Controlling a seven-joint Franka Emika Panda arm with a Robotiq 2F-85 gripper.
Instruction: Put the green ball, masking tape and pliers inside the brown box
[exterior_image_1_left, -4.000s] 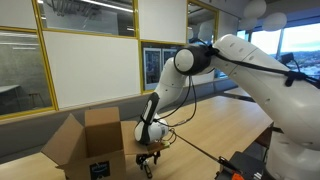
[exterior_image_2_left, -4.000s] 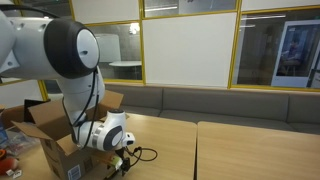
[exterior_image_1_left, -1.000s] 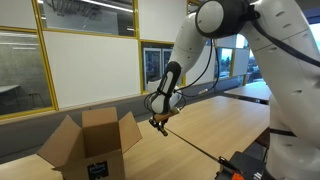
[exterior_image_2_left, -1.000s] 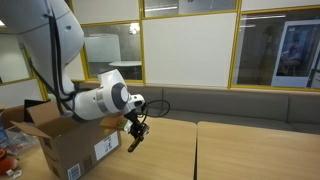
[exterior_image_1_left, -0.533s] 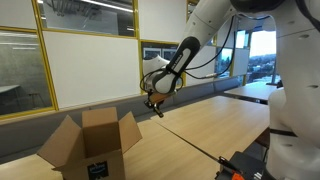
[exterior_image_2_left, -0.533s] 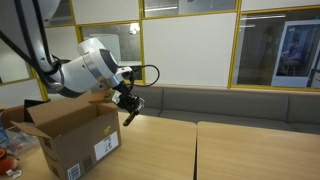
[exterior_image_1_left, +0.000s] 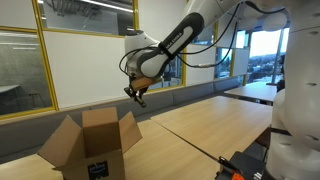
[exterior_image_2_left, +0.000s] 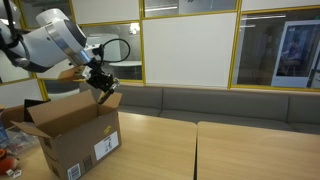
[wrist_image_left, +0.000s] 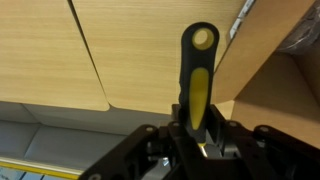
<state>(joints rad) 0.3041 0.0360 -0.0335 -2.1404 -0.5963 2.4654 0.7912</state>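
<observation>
My gripper (wrist_image_left: 196, 138) is shut on the pliers (wrist_image_left: 198, 72), whose black and yellow handle sticks out away from the jaws in the wrist view. In both exterior views the gripper (exterior_image_1_left: 137, 93) (exterior_image_2_left: 100, 82) hangs in the air with the pliers (exterior_image_1_left: 140, 99) (exterior_image_2_left: 105, 89) pointing down, high above the table beside the brown box (exterior_image_1_left: 91, 148) (exterior_image_2_left: 68, 138). The box stands on the table with its flaps open. A corner of the box (wrist_image_left: 290, 85) shows at the right of the wrist view. The green ball and the masking tape are out of view.
Light wooden tables (exterior_image_1_left: 210, 125) (exterior_image_2_left: 240, 150) stand pushed together with seams between them. A grey bench (exterior_image_2_left: 200, 103) and glass partitions run along the wall behind. Black equipment (exterior_image_1_left: 245, 165) sits at the near corner.
The arm has risen almost straight up, carrying the pliers high above the table. The jaws have shut.
</observation>
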